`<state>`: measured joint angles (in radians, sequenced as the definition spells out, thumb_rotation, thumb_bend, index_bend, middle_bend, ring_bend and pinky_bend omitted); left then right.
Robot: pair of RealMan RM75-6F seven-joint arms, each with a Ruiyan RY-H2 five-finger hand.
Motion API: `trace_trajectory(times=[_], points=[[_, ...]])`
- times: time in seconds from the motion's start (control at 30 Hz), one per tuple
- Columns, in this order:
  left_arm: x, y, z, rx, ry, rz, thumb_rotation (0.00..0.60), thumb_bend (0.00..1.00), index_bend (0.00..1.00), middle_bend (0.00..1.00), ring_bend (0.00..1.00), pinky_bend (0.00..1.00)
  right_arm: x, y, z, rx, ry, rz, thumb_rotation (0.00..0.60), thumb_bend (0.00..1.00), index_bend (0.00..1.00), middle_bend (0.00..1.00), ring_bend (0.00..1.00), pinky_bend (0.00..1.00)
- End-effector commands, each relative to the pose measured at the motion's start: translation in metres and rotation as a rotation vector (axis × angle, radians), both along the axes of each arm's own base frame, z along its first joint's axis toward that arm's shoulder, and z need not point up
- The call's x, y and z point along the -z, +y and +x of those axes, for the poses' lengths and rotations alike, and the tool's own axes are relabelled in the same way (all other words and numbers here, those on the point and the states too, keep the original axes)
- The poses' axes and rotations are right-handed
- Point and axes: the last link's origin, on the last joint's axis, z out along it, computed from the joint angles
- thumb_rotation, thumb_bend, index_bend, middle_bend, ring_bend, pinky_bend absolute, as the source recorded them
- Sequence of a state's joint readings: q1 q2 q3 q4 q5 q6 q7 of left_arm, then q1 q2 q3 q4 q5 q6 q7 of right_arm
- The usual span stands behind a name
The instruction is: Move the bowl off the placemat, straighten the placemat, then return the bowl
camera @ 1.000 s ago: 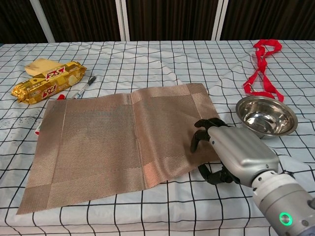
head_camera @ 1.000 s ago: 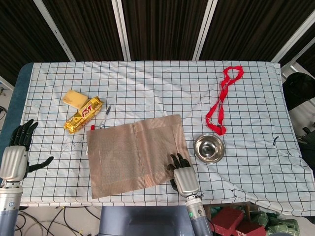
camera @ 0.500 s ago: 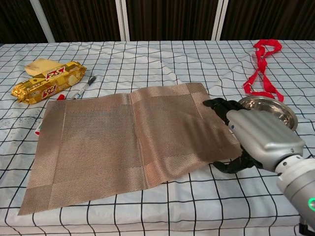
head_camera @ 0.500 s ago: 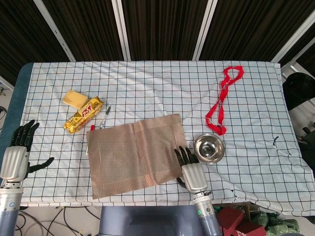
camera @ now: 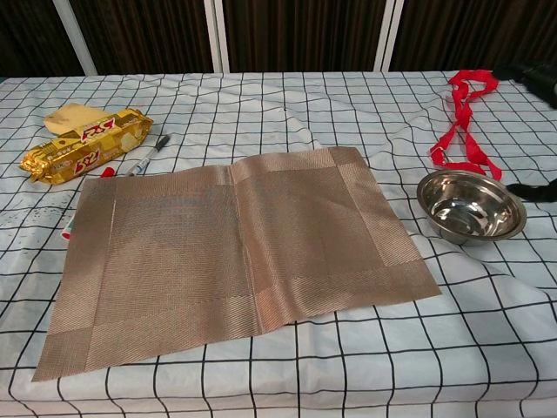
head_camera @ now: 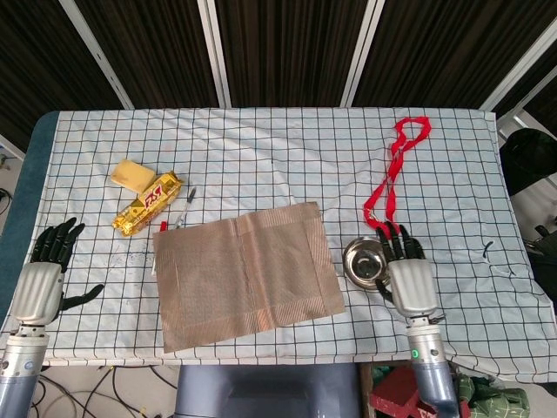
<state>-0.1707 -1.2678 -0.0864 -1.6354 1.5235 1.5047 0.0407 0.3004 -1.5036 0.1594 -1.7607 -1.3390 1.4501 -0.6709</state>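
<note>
Bowl (head_camera: 369,262) sits on the counter (head_camera: 261,139) just off the mat's (head_camera: 244,274) right edge, upright, nothing in it. In chest view the bowl (camera: 471,205) is clear of the mat (camera: 235,252), w/ a strip of checked cloth (camera: 287,366) between them.

Mat lies flat but skewed: the far right corner points up toward the back, the near left corner hangs toward the front edge. A fold line runs down it a bit right of center.

My right hand (head_camera: 406,272) hovers at the bowl's right side, fingers (head_camera: 392,239) spread and pointing away from me, tips about level w/ the bowl's far rim. Nothing in it that I can see; can't tell if it touches the rim. Chest view shows only dark bits at the right border, too little to read.

My left hand (head_camera: 43,277) is way off at the counter's left edge, fingers apart, thumb out to the side, holding nothing. Well apart from the mat.

Other stuff: gold snack pack (head_camera: 147,204) and a yellow block (head_camera: 131,174) at back left, touching or nearly so. A pen (head_camera: 184,209) lies just beside the pack, near the mat's far left corner. A red strap (head_camera: 394,178) runs from back right down toward the bowl, its near end close behind the bowl but apart from it.
</note>
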Motion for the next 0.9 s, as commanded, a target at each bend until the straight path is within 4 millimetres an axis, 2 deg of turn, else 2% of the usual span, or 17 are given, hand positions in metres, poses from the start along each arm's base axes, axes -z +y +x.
trace_trajectory(times=[0.03,0.13,0.23,0.37,0.5,0.6,0.9], points=[[0.003,0.0,0.005,0.008,0.012,-0.019,0.6,0.02,0.01,0.0,0.0,0.0,-0.032,-0.006,-0.014,0.026,-0.018,-0.051,0.6,0.18,0.0,0.0,0.0,0.18],[0.005,-0.001,0.011,0.024,0.035,-0.042,0.6,0.03,0.01,0.0,0.0,0.0,-0.045,-0.008,-0.026,0.038,-0.002,-0.061,0.6,0.18,0.0,0.0,0.0,0.18],[0.006,-0.002,0.018,0.037,0.066,-0.077,0.6,0.09,0.01,0.0,0.0,0.0,-0.057,-0.007,-0.042,0.056,0.011,-0.067,0.6,0.19,0.0,0.0,0.0,0.18],[0.013,0.001,0.032,0.051,0.105,-0.145,0.6,0.24,0.01,0.0,0.0,0.0,-0.067,-0.006,-0.059,0.073,-0.009,-0.071,0.6,0.2,0.0,0.0,0.0,0.18],[0.023,0.009,0.055,0.095,0.18,-0.214,0.6,0.39,0.01,0.0,0.0,0.0,-0.072,-0.008,-0.063,0.075,-0.058,-0.06,0.6,0.21,0.0,0.0,0.0,0.18],[0.033,0.017,0.075,0.154,0.249,-0.252,0.6,0.42,0.01,0.0,0.0,0.0,-0.073,-0.01,-0.061,0.057,-0.072,-0.056,0.6,0.21,0.0,0.0,0.0,0.18],[0.077,0.043,0.124,0.258,0.402,-0.37,0.6,0.43,0.0,0.0,0.0,0.0,-0.076,-0.015,-0.062,0.052,-0.099,-0.06,0.6,0.22,0.0,0.0,0.0,0.18]])
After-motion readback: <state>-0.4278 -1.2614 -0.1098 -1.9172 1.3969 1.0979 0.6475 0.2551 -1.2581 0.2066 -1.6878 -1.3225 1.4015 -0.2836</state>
